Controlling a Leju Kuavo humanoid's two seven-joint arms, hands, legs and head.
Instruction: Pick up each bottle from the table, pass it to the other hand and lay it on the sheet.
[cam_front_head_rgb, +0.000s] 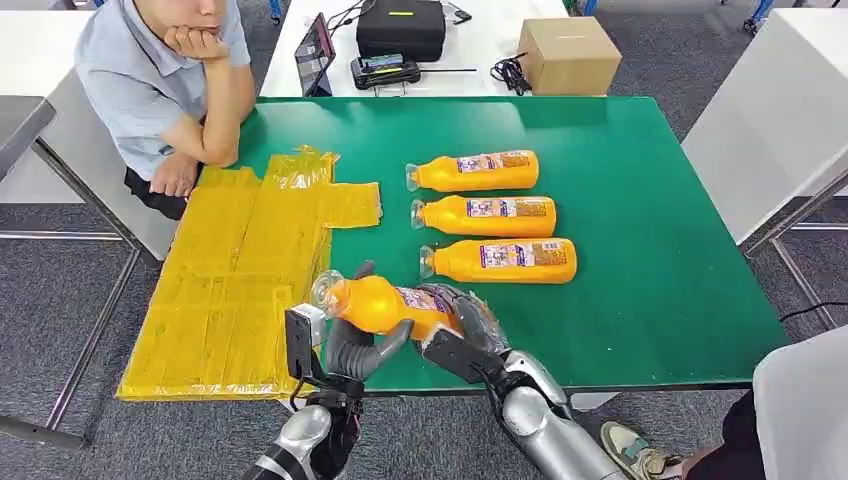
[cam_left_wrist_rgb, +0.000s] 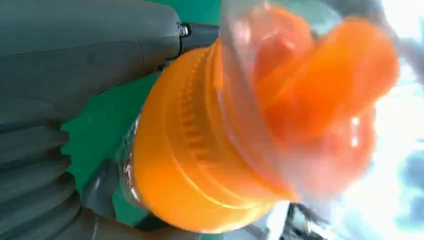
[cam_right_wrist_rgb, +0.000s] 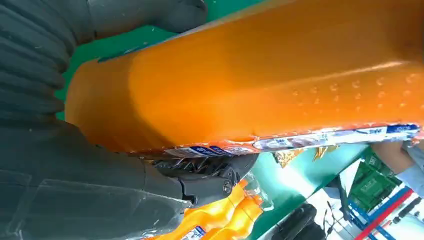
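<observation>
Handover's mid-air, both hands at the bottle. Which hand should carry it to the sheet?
Left. The left robot hand is open at the bottle's neck end, nearest the yellow sheet; the right robot hand is farther away.

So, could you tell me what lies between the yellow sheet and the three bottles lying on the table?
In the head view, only bare green table separates the yellow sheet from the three bottles; nothing rests there.
</observation>
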